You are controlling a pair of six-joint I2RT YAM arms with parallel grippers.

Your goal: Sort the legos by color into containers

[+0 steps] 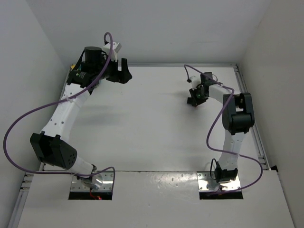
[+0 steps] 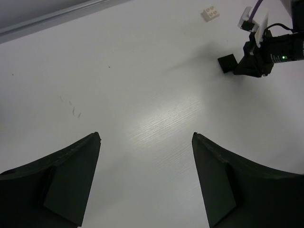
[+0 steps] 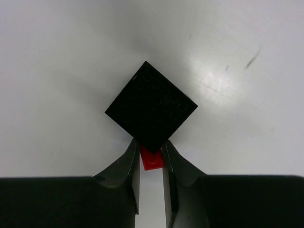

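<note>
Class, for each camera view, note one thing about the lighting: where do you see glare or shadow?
Top external: soft, even light on the table, only faint shadows. Left wrist: a glare streak ahead of the open left claw. Right wrist: a bright glare spot right of the black lego.

- The red brick pinched in the right tool shows only its near end; the lower corner of the black plate covers the rest.
- I can't tell whether brick and plate are joined.
- From overhead, the black plate juts out left of that tool's fingers, toward the far right corner of the tabletop.
- The wide-spread fingers of the left tool are cut off by the bottom edge of its own wrist view.
- The cream brick there is small, its studs blurred.
</note>
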